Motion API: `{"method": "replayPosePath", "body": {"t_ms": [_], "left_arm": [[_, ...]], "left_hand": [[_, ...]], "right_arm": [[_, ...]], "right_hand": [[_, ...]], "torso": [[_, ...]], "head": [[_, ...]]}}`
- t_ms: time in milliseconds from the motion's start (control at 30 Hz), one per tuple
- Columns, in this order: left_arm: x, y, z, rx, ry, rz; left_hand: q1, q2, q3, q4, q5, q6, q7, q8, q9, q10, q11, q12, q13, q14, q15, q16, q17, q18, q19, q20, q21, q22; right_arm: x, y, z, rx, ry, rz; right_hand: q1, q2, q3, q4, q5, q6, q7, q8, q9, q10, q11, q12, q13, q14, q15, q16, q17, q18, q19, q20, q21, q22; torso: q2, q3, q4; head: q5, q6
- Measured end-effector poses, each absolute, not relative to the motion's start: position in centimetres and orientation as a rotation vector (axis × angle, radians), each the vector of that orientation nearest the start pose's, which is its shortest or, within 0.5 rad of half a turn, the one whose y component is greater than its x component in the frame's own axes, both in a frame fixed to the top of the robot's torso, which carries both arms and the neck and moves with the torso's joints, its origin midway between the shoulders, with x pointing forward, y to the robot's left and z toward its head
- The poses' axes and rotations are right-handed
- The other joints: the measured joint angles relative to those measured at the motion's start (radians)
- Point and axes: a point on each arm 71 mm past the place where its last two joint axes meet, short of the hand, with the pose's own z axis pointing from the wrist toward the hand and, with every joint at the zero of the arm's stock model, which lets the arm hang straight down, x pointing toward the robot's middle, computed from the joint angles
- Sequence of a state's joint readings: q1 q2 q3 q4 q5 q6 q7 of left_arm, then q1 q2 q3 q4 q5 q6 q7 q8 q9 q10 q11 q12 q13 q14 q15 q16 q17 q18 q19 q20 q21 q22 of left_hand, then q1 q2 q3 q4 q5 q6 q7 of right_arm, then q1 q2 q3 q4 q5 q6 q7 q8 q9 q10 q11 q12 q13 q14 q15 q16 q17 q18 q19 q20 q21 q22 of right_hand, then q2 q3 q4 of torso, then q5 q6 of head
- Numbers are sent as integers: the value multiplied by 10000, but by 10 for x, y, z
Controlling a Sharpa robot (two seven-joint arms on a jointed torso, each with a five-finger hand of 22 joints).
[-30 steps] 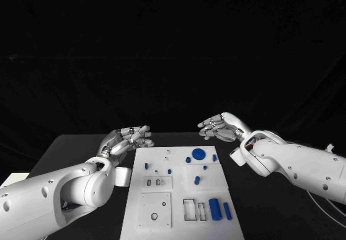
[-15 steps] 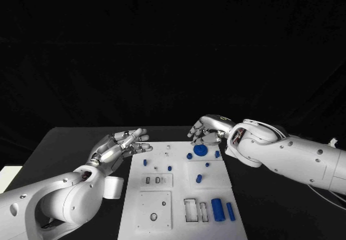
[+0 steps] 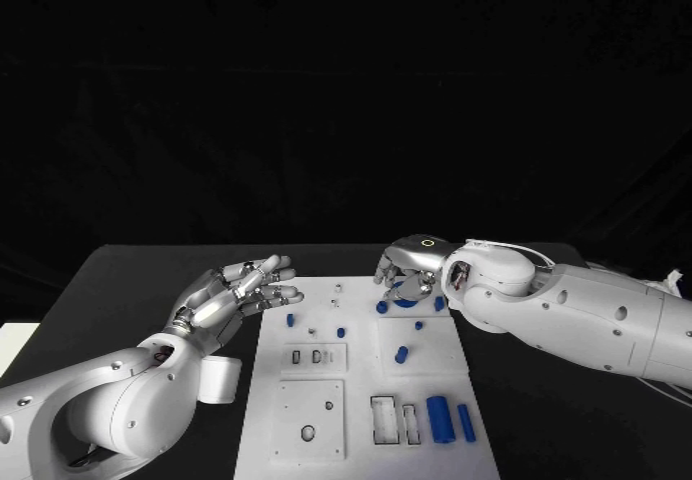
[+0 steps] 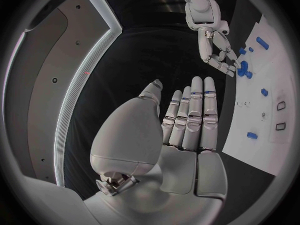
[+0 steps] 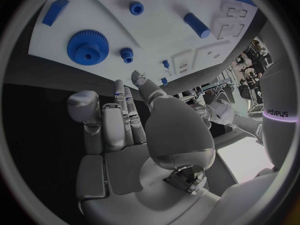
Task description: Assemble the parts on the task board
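The white task board (image 3: 325,405) lies in the middle of the black table. My right hand (image 3: 405,268) hangs over the board's far end, fingers pointing down at the big blue gear (image 5: 87,46), with a small gear (image 5: 127,54) beside it. It holds nothing; whether its fingertips touch the gear I cannot tell. My left hand (image 3: 238,285) hovers open just off the board's far left corner, fingers straight (image 4: 187,117). Small blue pegs (image 3: 290,320) (image 3: 404,352) stand mid-board. A thick blue cylinder (image 3: 440,418) and a thinner one (image 3: 464,422) lie at the near right.
Rectangular slots (image 3: 310,357) and an outlined recess (image 3: 389,420) are cut into the board, and a square plate with a hole (image 3: 309,432) sits at its near left. A blue block (image 5: 55,11) lies near the gear. Bare black table (image 3: 130,290) flanks the board.
My right hand has come down and to the left, from above the table's far edge to just over the big gear. My left hand has stayed open, drifting slightly at the same height.
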State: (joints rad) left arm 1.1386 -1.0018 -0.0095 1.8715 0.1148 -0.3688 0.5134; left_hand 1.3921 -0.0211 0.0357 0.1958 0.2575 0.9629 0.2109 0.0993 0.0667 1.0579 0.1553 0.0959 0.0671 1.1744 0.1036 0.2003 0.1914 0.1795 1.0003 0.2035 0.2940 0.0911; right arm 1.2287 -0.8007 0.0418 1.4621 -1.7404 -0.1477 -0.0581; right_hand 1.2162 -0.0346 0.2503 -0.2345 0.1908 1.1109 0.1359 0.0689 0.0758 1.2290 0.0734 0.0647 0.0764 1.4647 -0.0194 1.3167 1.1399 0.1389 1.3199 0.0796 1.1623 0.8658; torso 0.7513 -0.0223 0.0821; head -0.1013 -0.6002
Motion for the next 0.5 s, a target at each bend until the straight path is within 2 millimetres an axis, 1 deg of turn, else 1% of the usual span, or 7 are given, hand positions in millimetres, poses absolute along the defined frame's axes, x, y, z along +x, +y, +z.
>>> {"method": "replayPosePath", "body": {"t_ms": [33,133,233,367,400,467,500], "left_arm": [[415,191,-160,-12162,13390,-17466],[415,192,-160,-12177,13390,-17455],[415,192,-160,-12187,13390,-17444],[415,193,-160,-12198,13389,-17430],[415,193,-160,-12200,13389,-17427],[415,193,-160,-12205,13389,-17422],[415,193,-160,-12207,13391,-17420]], "left_hand": [[0,0,0,0,0,0,0,0,-8,0,0,0,0,0,0,0,0,0,0,0,0,0],[0,0,0,0,0,0,0,0,-9,0,0,-36,0,0,0,-41,0,0,-36,36,0,0],[0,0,0,0,0,0,0,1,-8,0,0,-37,0,0,0,-41,-1,0,-36,36,0,0],[0,0,0,0,0,0,0,1,-8,0,0,-37,1,0,0,-41,-1,0,-36,36,0,0],[0,0,0,0,0,0,0,1,-8,0,0,-37,1,0,0,-40,-1,-1,-36,36,0,-8],[0,0,0,0,0,0,-1,1,-7,0,0,-37,1,0,0,-41,-2,-1,-36,36,0,-12],[0,0,0,0,0,0,0,1,-8,0,0,-37,1,0,0,-40,-2,-1,-36,36,0,-12]], "right_arm": [[506,-189,-151,-4805,16114,4914],[505,-189,-152,-4972,16181,4680],[505,-189,-152,-5071,16230,4534],[504,-189,-152,-5212,16305,4359],[504,-189,-153,-5237,16319,4331],[503,-188,-153,-5288,16349,4281],[503,-188,-153,-5311,16362,4267]], "right_hand": [[2,-1,32,32,-20,0,0,0,0,-2,2,0,-9,0,0,76,89,-1,33,33,118,151],[-15,-91,82,82,-77,0,0,0,0,-135,5,0,-36,35,34,146,187,-1,33,33,228,307],[-12,-173,112,112,-117,-1,-1,0,-1,-286,54,0,-68,-1,71,157,211,0,-6,71,307,372],[0,-184,123,210,-156,-26,24,0,-1,-414,91,0,-87,-1,71,198,230,0,-21,86,348,387],[22,-206,139,227,-185,-35,32,0,-1,-469,106,0,-94,20,91,198,230,1,-56,122,377,392],[39,-223,150,237,-185,-35,32,1,-2,-518,92,0,-103,35,106,198,230,0,-57,123,381,393],[39,-223,178,266,-186,-35,32,0,-1,-555,126,0,-103,35,106,198,230,0,-57,123,381,393]], "torso": [[12,0,6],[39,0,12],[61,7,16],[94,9,21],[102,9,22],[120,10,23],[126,10,26]], "head": [[-8,-8],[-14,-17],[-21,-11],[-23,0],[-24,3],[-30,11],[-33,12]]}}
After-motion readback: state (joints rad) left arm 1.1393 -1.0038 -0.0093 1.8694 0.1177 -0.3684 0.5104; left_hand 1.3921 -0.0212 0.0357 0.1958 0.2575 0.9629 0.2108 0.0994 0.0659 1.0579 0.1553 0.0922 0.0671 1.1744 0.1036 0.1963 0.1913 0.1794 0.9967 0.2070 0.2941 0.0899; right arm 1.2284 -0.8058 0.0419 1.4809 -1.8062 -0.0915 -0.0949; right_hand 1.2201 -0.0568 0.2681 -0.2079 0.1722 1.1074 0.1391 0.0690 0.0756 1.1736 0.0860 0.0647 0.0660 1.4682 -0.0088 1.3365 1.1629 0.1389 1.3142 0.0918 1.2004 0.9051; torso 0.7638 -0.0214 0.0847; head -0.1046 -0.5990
